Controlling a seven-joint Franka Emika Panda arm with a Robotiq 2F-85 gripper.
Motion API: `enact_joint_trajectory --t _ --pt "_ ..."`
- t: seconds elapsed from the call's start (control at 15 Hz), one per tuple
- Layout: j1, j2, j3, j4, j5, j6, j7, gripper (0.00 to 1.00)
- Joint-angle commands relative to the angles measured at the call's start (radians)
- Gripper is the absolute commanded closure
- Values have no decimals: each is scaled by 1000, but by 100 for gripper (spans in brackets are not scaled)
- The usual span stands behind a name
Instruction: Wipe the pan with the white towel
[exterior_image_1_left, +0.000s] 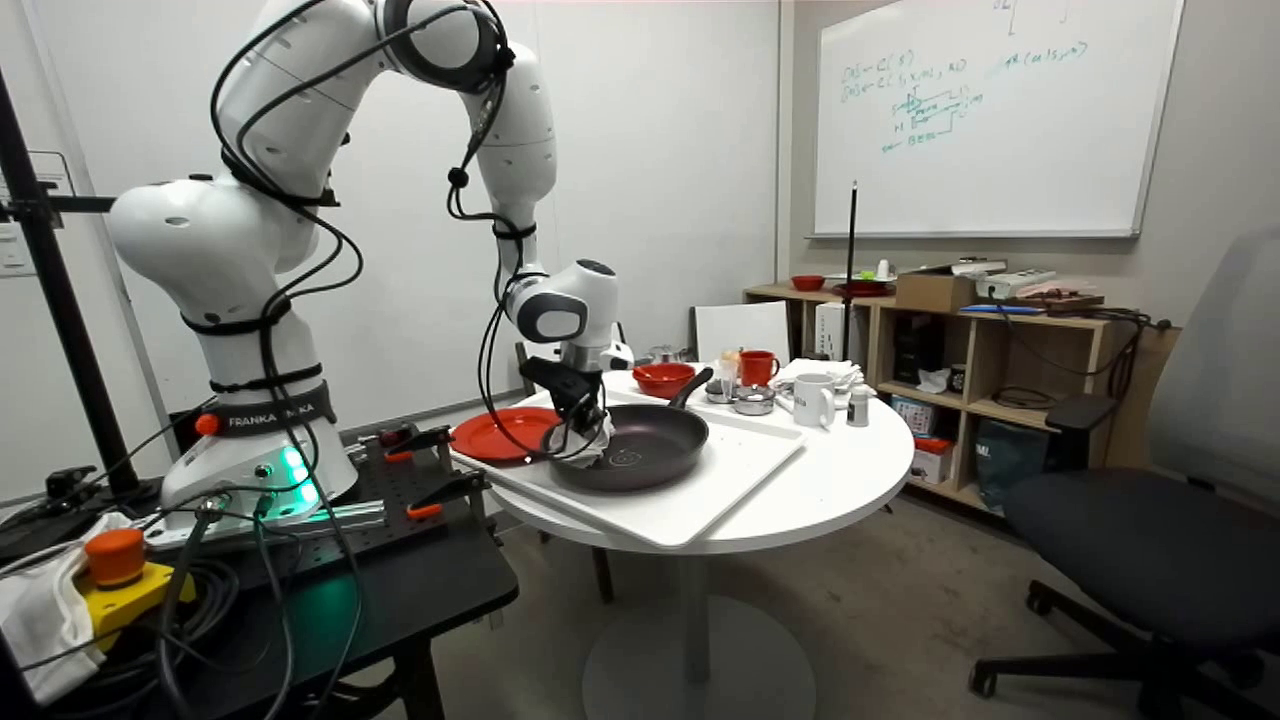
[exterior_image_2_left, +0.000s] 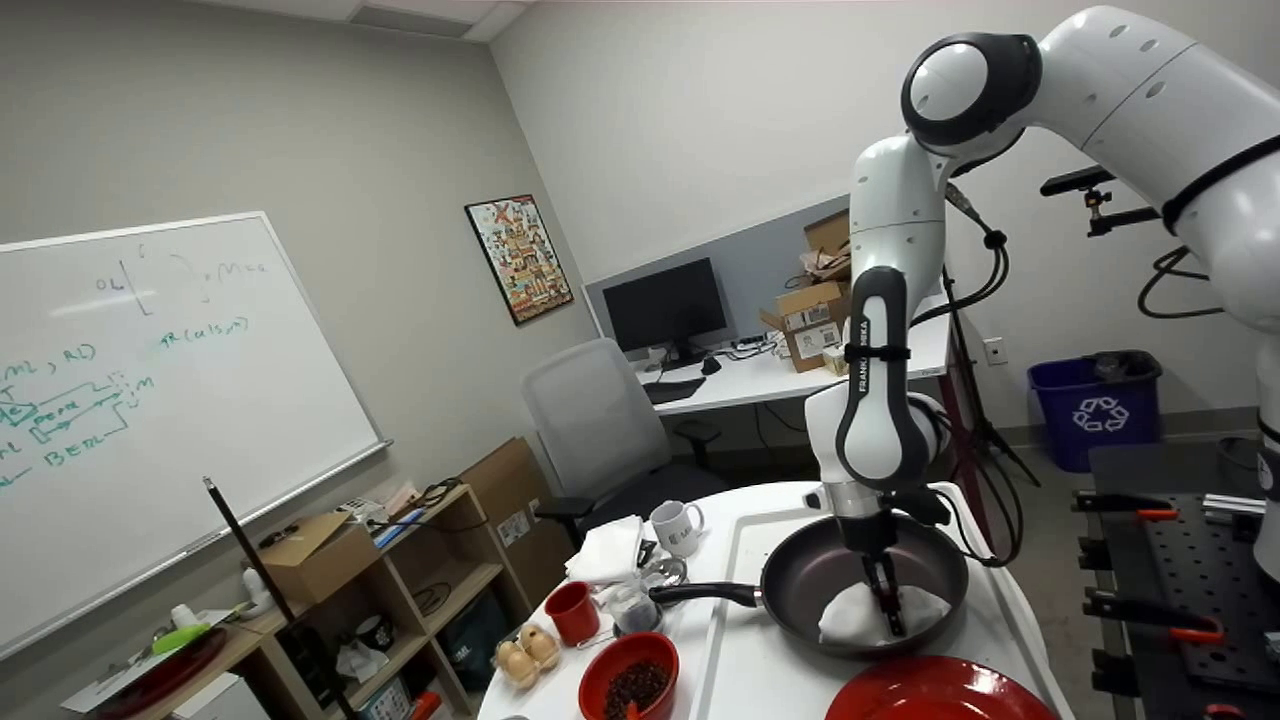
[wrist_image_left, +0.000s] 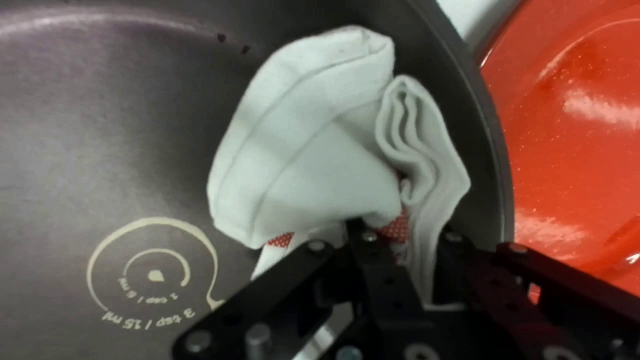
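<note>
Tbl (exterior_image_1_left: 850, 455), towel (wrist_image_left: 310, 170) in pincer (wrist_image_left: 412, 242), pan (wrist_image_left: 125, 165) blw

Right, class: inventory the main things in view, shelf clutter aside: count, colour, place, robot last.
Pan: 1, dark grey, on tray
Towel: 1, white, in pan
Tray: 1, white, on table
Table: 1, white, under tray
Plate: 1, red, on tray
Bowl: 1, red, on table
Mugs: 2, one red, one white, on table
Office chair: 1, grey-black, near shelf
Shelf: 1, tan, below whiteboard
Whiteboard: 1, white, above shelf
Monitor: 1, black, on desk
Arm: 1, white, above pan
Gripper: 1, black, closed on towel
</note>
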Motion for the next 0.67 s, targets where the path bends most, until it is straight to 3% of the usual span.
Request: enact_joint_trajectory --t 0.0,0.27,0.6 --pt "25 -39 -35 -43 28 -20 29 96" --pt "80 -101 -102 -71 31 -58 94 96" --pt "198 -172 -222 -92 21 -143 176 96"
